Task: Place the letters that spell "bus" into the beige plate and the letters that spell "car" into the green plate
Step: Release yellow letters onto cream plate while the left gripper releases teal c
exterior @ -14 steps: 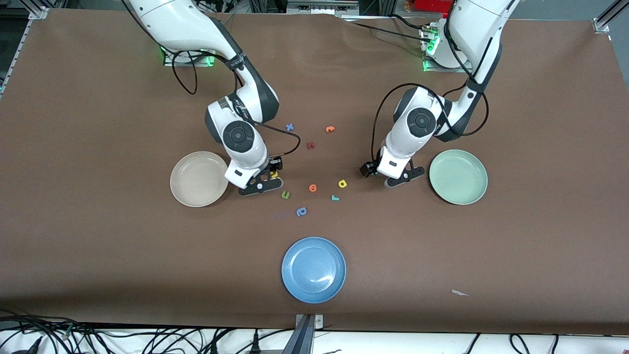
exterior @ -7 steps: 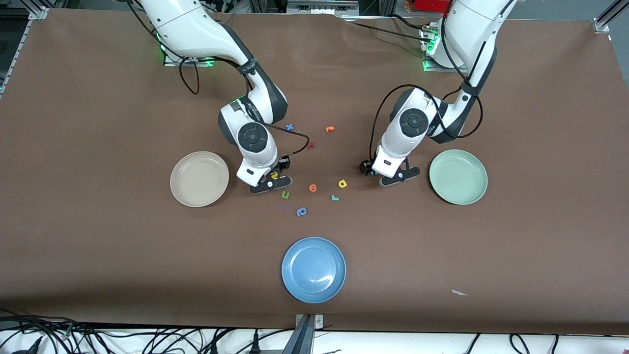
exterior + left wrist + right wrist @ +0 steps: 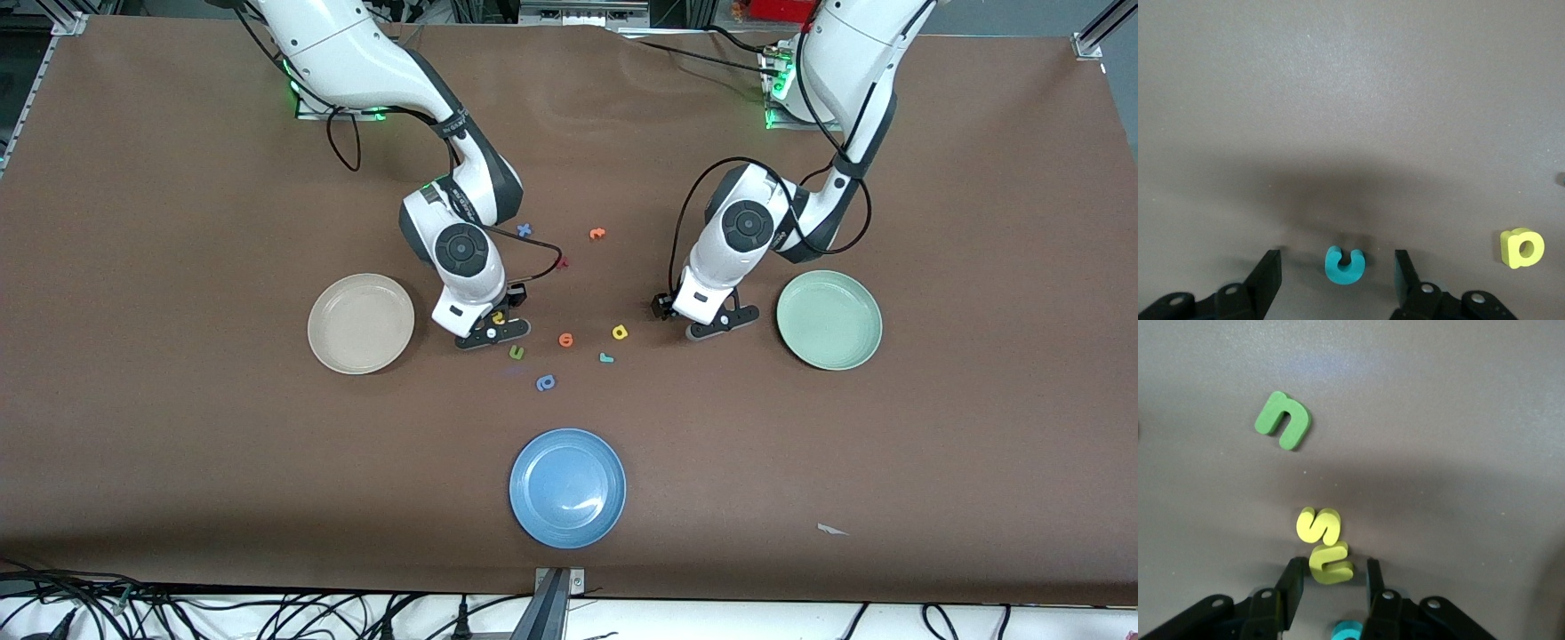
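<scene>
The right arm has shifted a little toward the table's middle since a second ago, and both pairs of jaws have narrowed.

The right gripper [image 3: 1331, 577] is low at the table beside the beige plate [image 3: 360, 323], its jaws drawn in close around a yellow "u" [image 3: 1331, 563] without clearly pinching it. A yellow "s" [image 3: 1317, 525] lies touching that "u". A teal letter [image 3: 1348, 631] shows only as an edge, cut off under the gripper, so its shape is unreadable. In the front view the right arm hides most of this cluster.

The left gripper [image 3: 1338, 270] is down near the green plate [image 3: 829, 319], jaws wide apart on either side of a teal "c" [image 3: 1345, 264], not touching it. A yellow "a" [image 3: 620, 332] lies near, toward the table's middle, with a teal "r" [image 3: 606, 358] just nearer the front camera.

Both plates hold nothing. A green letter [image 3: 516, 353], an orange one [image 3: 565, 340] and a blue one [image 3: 545, 383] lie between the grippers, apart from each other.
</scene>
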